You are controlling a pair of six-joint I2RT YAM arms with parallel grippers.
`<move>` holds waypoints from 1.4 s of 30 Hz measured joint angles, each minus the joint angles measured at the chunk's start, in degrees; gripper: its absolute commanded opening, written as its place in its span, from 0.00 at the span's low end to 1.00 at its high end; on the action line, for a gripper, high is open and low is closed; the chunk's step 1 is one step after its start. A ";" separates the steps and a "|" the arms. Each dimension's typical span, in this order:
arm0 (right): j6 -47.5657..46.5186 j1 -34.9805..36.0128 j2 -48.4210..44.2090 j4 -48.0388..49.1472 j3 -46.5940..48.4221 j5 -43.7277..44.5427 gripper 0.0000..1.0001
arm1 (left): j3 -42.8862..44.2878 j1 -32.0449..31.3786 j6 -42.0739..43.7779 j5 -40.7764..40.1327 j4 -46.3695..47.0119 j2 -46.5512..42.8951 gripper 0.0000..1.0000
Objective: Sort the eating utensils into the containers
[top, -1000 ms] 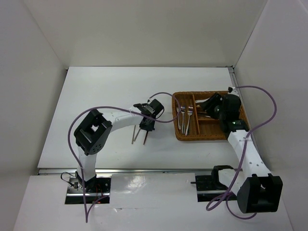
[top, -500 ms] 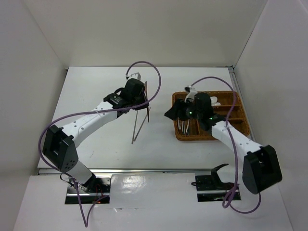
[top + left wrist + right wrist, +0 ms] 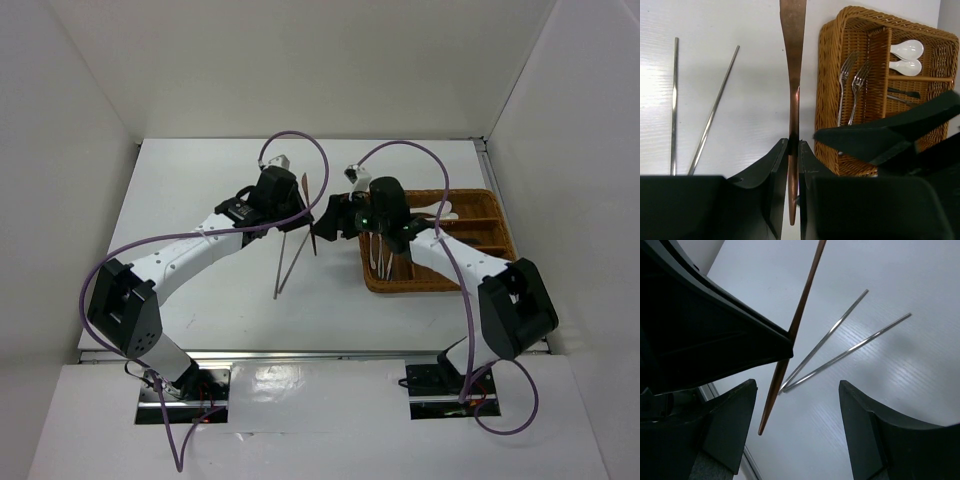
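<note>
My left gripper (image 3: 306, 212) is shut on a brown chopstick (image 3: 310, 236) and holds it above the table, left of the wicker tray (image 3: 440, 282). In the left wrist view the stick (image 3: 792, 60) runs straight out from between the jaws (image 3: 793, 146). My right gripper (image 3: 327, 226) is open and empty, right beside the stick. In the right wrist view the stick (image 3: 801, 310) hangs near the left finger of the open gripper (image 3: 797, 407). Two grey sticks (image 3: 286, 266) lie on the table. The tray holds forks (image 3: 849, 85), white spoons (image 3: 907, 50) and sticks.
The left gripper's black body (image 3: 705, 335) fills the left of the right wrist view. The right gripper's finger (image 3: 880, 137) crosses in front of the tray in the left wrist view. White walls enclose the table on three sides.
My left gripper has lifted the brown stick off the table and carried it up. My right gripper has moved left from over the tray to beside the stick.
</note>
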 measured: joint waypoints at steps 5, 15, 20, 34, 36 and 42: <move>-0.07 2.25 2.54 0.35 0.48 -0.48 0.68 | 0.00 0.00 -0.02 1.68 0.50 0.00 0.20; 1.22 3.32 5.16 -0.59 3.54 4.57 0.00 | 0.00 0.22 1.33 2.91 3.19 0.09 0.41; 5.38 2.69 7.54 -5.35 6.93 15.78 0.00 | -0.04 0.52 1.97 -0.17 1.81 -0.20 0.65; 35.98 -18.25 1.84 -31.30 6.86 44.74 0.00 | -8.48 10.40 3.34 -6.64 -2.29 -8.94 0.68; 39.89 -21.00 0.57 -33.97 6.84 46.42 0.00 | -8.98 10.78 3.48 -6.47 -2.86 -8.94 0.68; 47.63 -28.20 1.14 -39.58 5.44 47.10 0.00 | -9.55 10.78 4.74 -6.01 -3.02 -8.68 0.68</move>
